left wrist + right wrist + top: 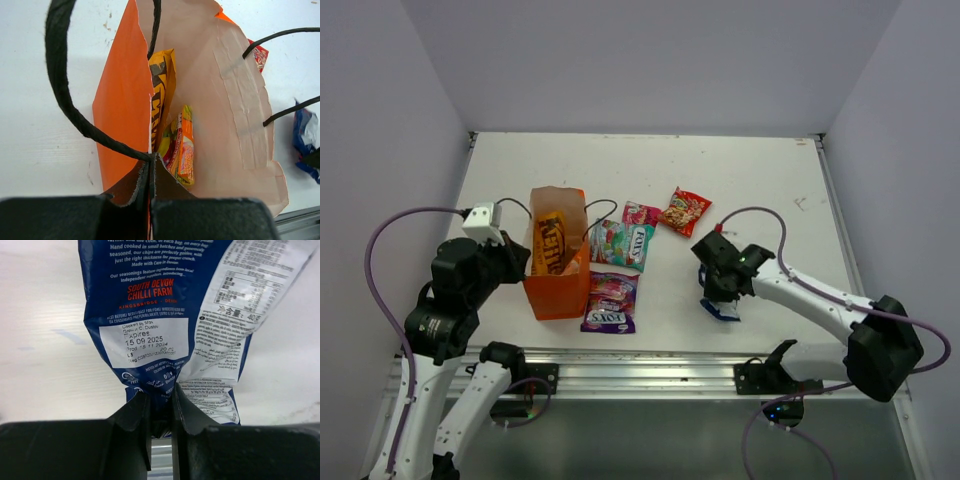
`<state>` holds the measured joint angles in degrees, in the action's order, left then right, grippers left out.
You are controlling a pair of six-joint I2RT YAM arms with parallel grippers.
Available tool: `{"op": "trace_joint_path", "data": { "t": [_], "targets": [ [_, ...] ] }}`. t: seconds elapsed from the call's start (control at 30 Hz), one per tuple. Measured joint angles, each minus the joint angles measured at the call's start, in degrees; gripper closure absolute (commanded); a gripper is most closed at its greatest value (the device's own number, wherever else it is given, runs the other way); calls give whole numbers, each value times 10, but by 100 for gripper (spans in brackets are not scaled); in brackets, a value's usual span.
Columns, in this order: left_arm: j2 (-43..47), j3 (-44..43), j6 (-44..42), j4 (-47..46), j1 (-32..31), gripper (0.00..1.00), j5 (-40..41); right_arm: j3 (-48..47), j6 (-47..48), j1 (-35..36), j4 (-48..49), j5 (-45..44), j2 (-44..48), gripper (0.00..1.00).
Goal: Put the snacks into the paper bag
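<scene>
Upright rectangular orange paper bag (558, 288) with a pale inside, standing open-mouthed on the white table (760, 180) in front of the left arm. The left gripper (150, 172), fingers pressed together, pinches the near rim of the bag's wall; a thin dark cord handle (62, 90) loops beside this grip. Inside the bag, a large orange-yellow glossy packet with dark lettering (161, 95) stands on edge against the orange wall, with a small orange-and-yellow packet (184, 152) just beside it. Outside, a flat purple "Fox's" packet (611, 302) lies at the bag's right foot, a teal "Fox's" packet (625, 243) just behind it, and a small pink packet (640, 213) and a red packet (684, 211) farther back. Well to the right, the right gripper (161, 407) is closed on the bottom edge of a blue-and-white crisp packet (145, 300); whether that packet touches the table cannot be told.
</scene>
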<state>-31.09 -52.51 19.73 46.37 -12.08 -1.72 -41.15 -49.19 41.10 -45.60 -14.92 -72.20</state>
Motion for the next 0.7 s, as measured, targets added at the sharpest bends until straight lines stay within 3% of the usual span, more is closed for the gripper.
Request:
{"op": "trace_joint_path", "data": {
  "t": [0.1, 0.23, 0.3, 0.43, 0.53, 0.7],
  "targets": [
    [0, 0, 0, 0, 0, 100, 0, -137, 47, 16, -9, 15, -6, 100],
    [0, 0, 0, 0, 0, 100, 0, -426, 121, 51, 24, 54, -74, 100],
    [-1, 0, 0, 0, 0, 100, 1, -574, 150, 70, 72, 101, -124, 100],
    [-6, -1, 0, 0, 0, 100, 5, -763, 158, 99, 127, 211, -213, 100],
    [-11, -2, 0, 0, 0, 100, 8, -834, 143, 121, 178, 292, -291, 100],
    [-17, -5, 0, 0, 0, 100, 13, -777, 95, 158, 220, 370, -374, 100]
  ]
}}
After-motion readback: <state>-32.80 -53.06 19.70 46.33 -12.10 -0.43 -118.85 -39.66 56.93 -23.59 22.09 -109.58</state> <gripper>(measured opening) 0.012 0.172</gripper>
